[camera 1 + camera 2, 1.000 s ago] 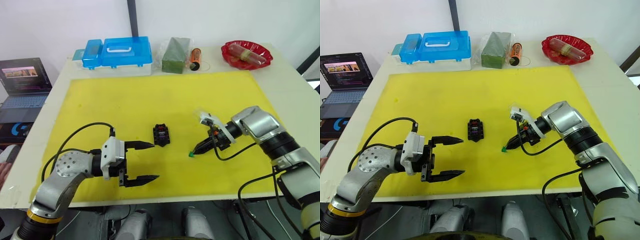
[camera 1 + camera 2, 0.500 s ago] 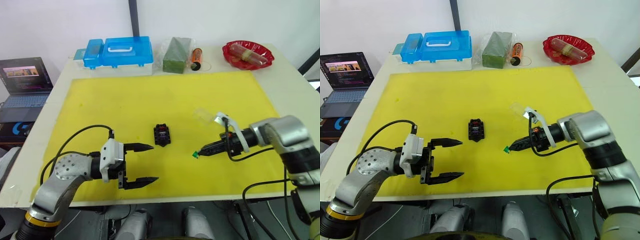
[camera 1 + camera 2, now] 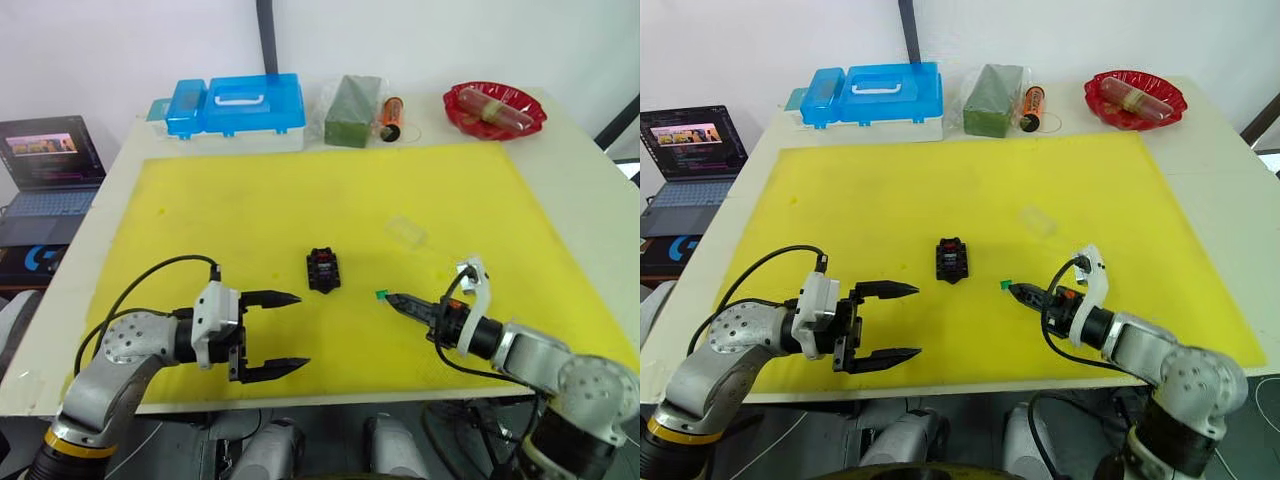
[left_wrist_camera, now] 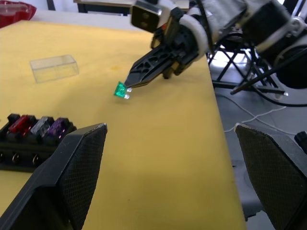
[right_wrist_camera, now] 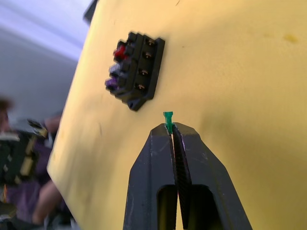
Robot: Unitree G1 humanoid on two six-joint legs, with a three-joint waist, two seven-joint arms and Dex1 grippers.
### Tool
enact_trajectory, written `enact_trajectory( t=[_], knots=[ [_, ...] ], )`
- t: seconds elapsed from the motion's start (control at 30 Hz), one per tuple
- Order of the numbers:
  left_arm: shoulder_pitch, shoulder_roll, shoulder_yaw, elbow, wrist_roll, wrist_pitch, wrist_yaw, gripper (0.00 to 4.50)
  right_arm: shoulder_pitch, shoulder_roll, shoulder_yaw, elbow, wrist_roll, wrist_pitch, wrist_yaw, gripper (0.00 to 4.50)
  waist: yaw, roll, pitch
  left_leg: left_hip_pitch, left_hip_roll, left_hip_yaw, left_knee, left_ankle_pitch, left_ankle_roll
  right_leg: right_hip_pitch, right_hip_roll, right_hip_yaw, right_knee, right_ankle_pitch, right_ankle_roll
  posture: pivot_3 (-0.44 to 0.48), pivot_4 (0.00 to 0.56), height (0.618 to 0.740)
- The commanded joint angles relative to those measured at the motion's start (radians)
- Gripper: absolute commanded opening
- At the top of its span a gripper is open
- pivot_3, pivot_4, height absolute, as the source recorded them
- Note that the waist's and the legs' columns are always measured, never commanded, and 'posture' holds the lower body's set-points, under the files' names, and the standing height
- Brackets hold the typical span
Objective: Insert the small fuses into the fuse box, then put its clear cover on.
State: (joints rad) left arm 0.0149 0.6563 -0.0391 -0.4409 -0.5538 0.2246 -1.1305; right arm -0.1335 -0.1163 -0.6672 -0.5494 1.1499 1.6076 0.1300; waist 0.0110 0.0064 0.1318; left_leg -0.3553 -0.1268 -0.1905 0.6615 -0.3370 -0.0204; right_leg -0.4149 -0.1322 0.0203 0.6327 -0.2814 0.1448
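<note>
a: where do we stand with the green fuse (image 4: 120,90)?

b: we have it pinched at the very tip of our right gripper (image 5: 171,128), fingers pressed together on it, lifted just off the yellow mat (image 3: 250,215).

a: and the fuse box (image 3: 323,269)?

b: it sits on the mat near the middle, ahead and to the left of that gripper, between our 2 arms. its long axis runs roughly away from us. 3 fuses sit in it already: red (image 4: 20,123), pale (image 4: 42,125) and purple (image 4: 59,127).

a: which arm is nearer?

b: about equal. our left gripper (image 3: 272,333) hangs spread wide and empty, just left of the box.

a: room to move?

b: plenty, we judge. bare mat lies between fuse and box, and the clear cover (image 3: 407,230) lies farther back, well apart from the path.
</note>
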Motion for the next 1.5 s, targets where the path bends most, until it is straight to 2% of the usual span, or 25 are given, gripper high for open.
enact_trajectory(
  t=[0.03, 0.13, 0.23, 0.33, 0.5, 0.6, 0.7, 0.77, 0.97, 1.03, 1.1, 1.27, 1.37, 1.5],
  knots=[
    [-0.007, 0.006, 0.019, -0.002, -0.009, -0.027, -0.015, 4.5, 0.048, -0.003, 0.017, -0.009, 0.316, -0.082, -0.298, 0.02, -0.001, 0.0, 0.0, 0.0, 0.0, 0.0, 0.0, 0.0, 0.0, 0.0, 0.0, 0.0, 0.0, 0.0, 0.0, 0.0, 0.15, 0.74],
    [-0.008, 0.003, 0.014, 0.009, -0.003, -0.037, -0.021, 4.5, 0.134, -0.118, 0.152, 0.034, 0.602, -0.311, -0.612, 0.02, 0.0, 0.001, 0.0, 0.0, 0.0, 0.0, 0.0, 0.0, 0.0, 0.0, -0.001, 0.001, 0.0, 0.0, 0.0, 0.0, 0.15, 0.74],
    [-0.001, -0.002, 0.01, 0.006, 0.001, -0.043, -0.02, 4.5, 0.187, -0.228, 0.282, 0.031, 0.791, -0.515, -0.817, 0.02, -0.003, 0.0, 0.0, 0.001, -0.001, 0.0, 0.0, 0.0, 0.0, 0.002, -0.001, 0.0, -0.001, 0.0, 0.0, 0.0, 0.15, 0.74],
    [0.005, -0.004, 0.006, 0.004, 0.005, -0.048, -0.019, 4.5, 0.221, -0.284, 0.36, 0.012, 0.822, -0.637, -0.867, 0.02, -0.006, 0.0, 0.0, 0.002, 0.001, 0.0, 0.0, 0.0, 0.0, 0.002, 0.0, 0.0, -0.001, 0.0, 0.0, 0.0, 0.15, 0.74],
    [0.019, -0.003, -0.003, -0.004, 0.017, -0.062, -0.021, 4.5, 0.261, -0.365, 0.426, -0.017, 0.822, -0.724, -0.803, 0.02, -0.004, 0.0, 0.0, 0.002, 0.0, 0.0, 0.0, 0.0, 0.0, 0.003, 0.001, 0.0, -0.001, 0.0, 0.0, 0.0, 0.15, 0.74],
    [0.021, -0.003, -0.003, -0.006, 0.019, -0.064, -0.019, 4.5, 0.285, -0.418, 0.446, -0.028, 0.822, -0.749, -0.748, 0.64, -0.001, 0.0, 0.0, 0.002, 0.0, 0.0, 0.0, 0.0, 0.0, 0.004, 0.001, 0.0, -0.002, 0.0, 0.0, 0.0, 0.15, 0.74],
    [0.019, -0.003, -0.003, -0.013, 0.017, -0.06, -0.017, 4.5, 0.299, -0.504, 0.442, -0.019, 0.822, -0.736, -0.664, 1.69, 0.0, 0.0, 0.0, 0.002, 0.0, 0.0, 0.0, 0.0, 0.0, 0.004, 0.001, 0.0, -0.002, 0.0, 0.0, 0.0, 0.15, 0.74],
    [0.015, 0.001, -0.007, -0.016, 0.021, -0.064, -0.023, 4.5, 0.294, -0.6, 0.431, 0.004, 0.822, -0.696, -0.593, 2.39, 0.002, 0.0, 0.0, 0.002, 0.0, 0.0, 0.001, 0.0, 0.001, 0.005, 0.001, -0.001, -0.003, 0.0, 0.0, 0.0, 0.15, 0.74],
    [-0.008, -0.001, -0.016, -0.012, 0.023, -0.067, -0.032, 4.5, 0.227, -0.903, 0.386, 0.18, 0.822, -0.489, -0.204, 4.4, 0.003, 0.0, 0.001, 0.003, 0.0, -0.002, 0.002, 0.0, 0.001, 0.007, 0.001, -0.003, -0.004, 0.0, 0.0, 0.0, 0.15, 0.74],
    [-0.013, -0.004, -0.02, -0.004, 0.026, -0.073, -0.034, 4.5, 0.198, -0.959, 0.393, 0.246, 0.822, -0.449, -0.126, 4.4, 0.003, -0.002, 0.002, 0.003, 0.0, -0.001, 0.002, -0.001, 0.001, 0.008, 0.001, -0.004, -0.004, 0.0, 0.0, 0.0, 0.15, 0.74],
    [-0.023, -0.011, -0.027, 0.001, 0.027, -0.079, -0.032, 4.5, 0.164, -0.96, 0.403, 0.32, 0.822, -0.435, -0.067, 4.4, 0.002, -0.002, 0.002, 0.003, 0.001, -0.001, 0.002, -0.001, 0.001, 0.007, 0.001, -0.004, -0.004, 0.0, 0.0, 0.0, 0.15, 0.74],
    [-0.042, -0.035, -0.047, 0.007, 0.047, -0.097, -0.022, 4.5, 0.15, -0.896, 0.435, 0.403, 0.821, -0.449, -0.013, 4.4, 0.004, -0.003, 0.002, 0.002, 0.001, -0.001, 0.002, -0.001, 0.001, 0.007, 0.0, -0.004, -0.004, 0.0, 0.0, 0.0, 0.15, 0.74],
    [-0.048, -0.043, -0.053, 0.01, 0.053, -0.099, -0.017, 4.5, 0.139, -0.844, 0.456, 0.422, 0.786, -0.47, -0.019, 3.79, 0.004, -0.003, 0.002, 0.002, 0.001, -0.001, 0.002, -0.001, 0.001, 0.007, 0.0, -0.004, -0.004, 0.0, 0.0, 0.0, 0.15, 0.74],
    [-0.057, -0.044, -0.056, 0.015, 0.053, -0.097, -0.016, 4.5, 0.098, -0.815, 0.472, 0.452, 0.765, -0.475, -0.025, 2.4, 0.003, -0.002, 0.002, 0.002, 0.001, -0.001, 0.002, -0.001, 0.001, 0.007, 0.0, -0.004, -0.004, 0.0, 0.0, 0.0, 0.15, 0.74]
  ],
)
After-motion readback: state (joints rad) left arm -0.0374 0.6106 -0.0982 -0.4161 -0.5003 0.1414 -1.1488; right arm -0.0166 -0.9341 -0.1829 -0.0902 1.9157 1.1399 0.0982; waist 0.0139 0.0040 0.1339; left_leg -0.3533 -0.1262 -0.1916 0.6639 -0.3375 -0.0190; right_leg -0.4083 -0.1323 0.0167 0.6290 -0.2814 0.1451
